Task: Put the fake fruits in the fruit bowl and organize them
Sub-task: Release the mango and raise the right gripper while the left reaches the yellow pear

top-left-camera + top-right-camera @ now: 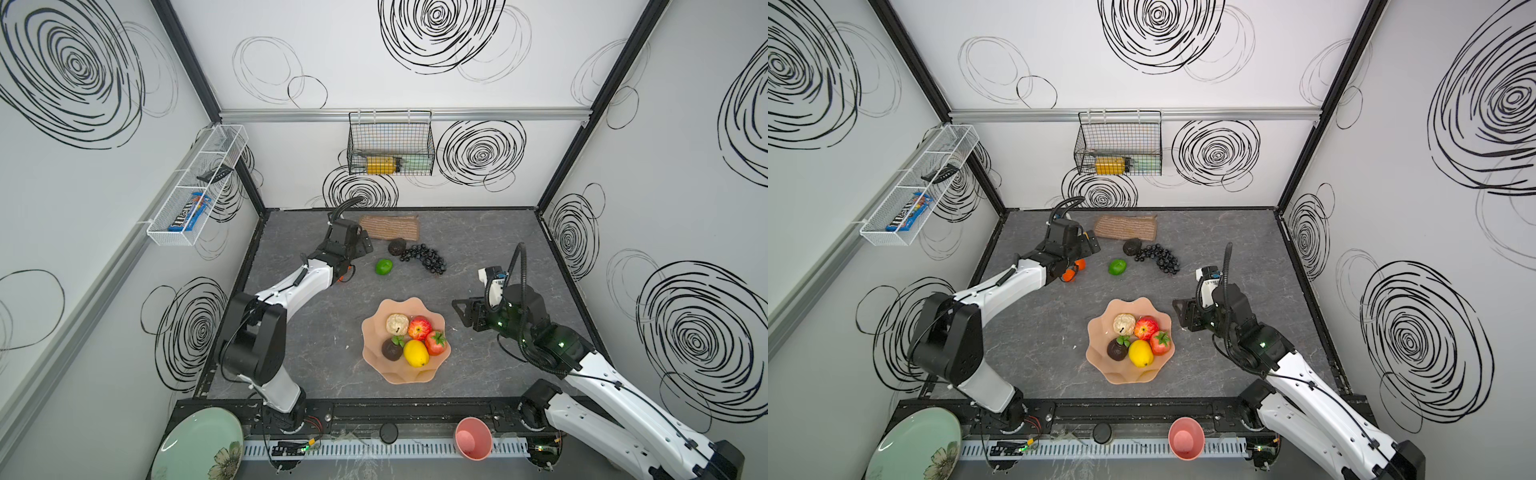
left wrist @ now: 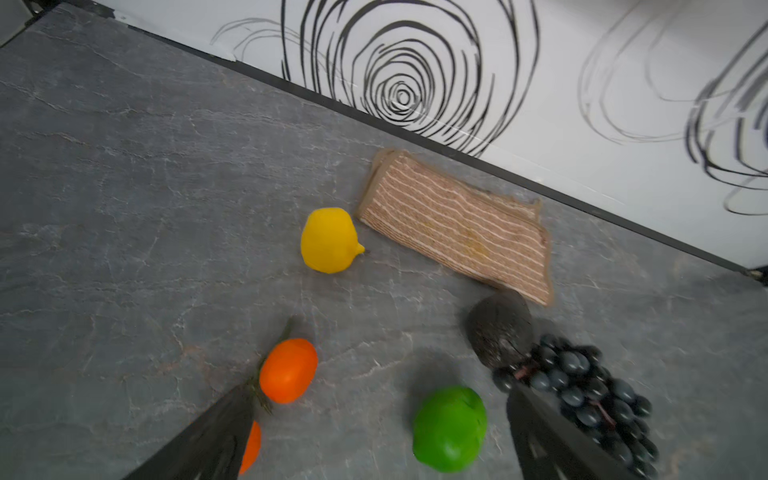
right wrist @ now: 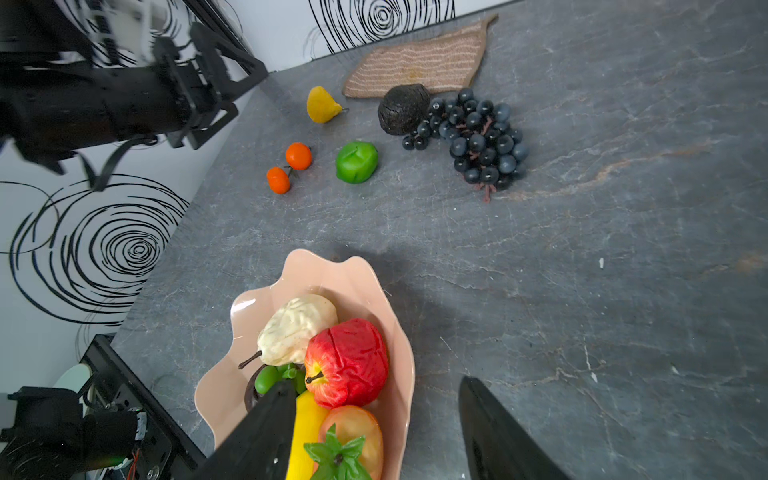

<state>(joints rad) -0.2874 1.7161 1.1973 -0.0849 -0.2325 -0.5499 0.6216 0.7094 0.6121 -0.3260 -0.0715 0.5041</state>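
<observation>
Fruit outside bowl: we count a lemon [image 2: 330,241], two oranges [image 2: 289,370], a lime [image 2: 451,428], an avocado [image 2: 498,328] and a grape bunch [image 2: 590,395], all loose on the table [image 1: 478,241] near the far wall, by the woven mat [image 2: 457,232].
Fruit bowl: the fruit bowl [image 1: 399,372] sits mid-table, well apart from that group. It already holds a pear [image 1: 397,324], an apple [image 1: 419,328], a tomato [image 1: 436,343], a second lemon [image 1: 415,353] and a mangosteen.
Left gripper: the left gripper [image 2: 380,392] hangs above the loose group, jaws spread wide, nothing between them.
Right gripper: the right gripper [image 3: 376,384] is beside the bowl's rim, jaws apart and empty, with one finger over the bowl and one over bare table.
Nearer arm: the left, clearly; the right is well apart from every loose fruit.
Key relation: in the left wrist view the lime shows between the two fingers, closer to one, while an orange lies against the outline of the other. In both top views the lime lies just off the fingertips, on the side toward the bowl.
Long axis: the lime is nearly round, so we judge jaw angle matters little. The grape bunch stretches away from the avocado beside it and would want the jaws set across it.
Next move, our guess: drop onto the lime, then carry it toward the bowl.
</observation>
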